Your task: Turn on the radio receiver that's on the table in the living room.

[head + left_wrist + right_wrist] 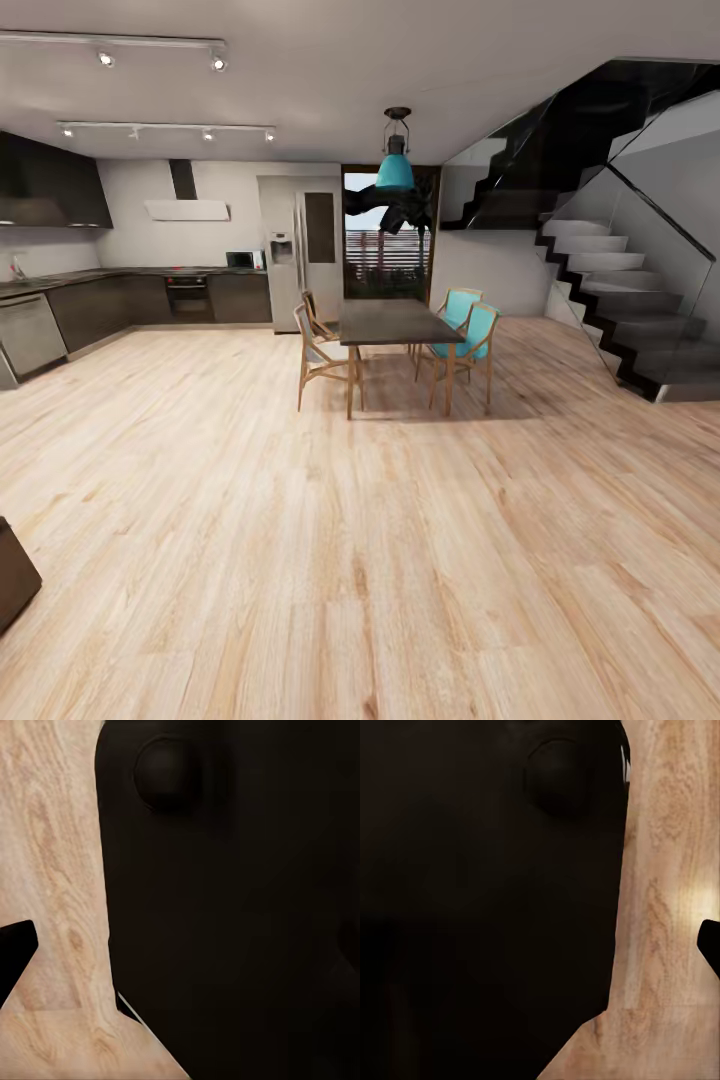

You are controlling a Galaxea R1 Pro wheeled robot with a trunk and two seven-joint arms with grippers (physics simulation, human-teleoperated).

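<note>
From my head camera I look across a light wood floor [360,560] to a dark dining table [392,322] with wooden and teal chairs [470,340], a kitchen [130,295] and a staircase [620,310]. My left wrist camera shows a dark body [240,915] over floorboards. My right wrist camera shows much the same. I cannot tell how my grippers stand.

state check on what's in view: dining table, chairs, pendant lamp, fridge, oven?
dining table: upright, top bare.
wooden chairs: upright, drawn up at one side of it.
teal chairs: upright, at the other side.
teal pendant lamp: hanging above it; lit or not, cannot tell.
fridge: doors shut.
oven: door shut.
</note>
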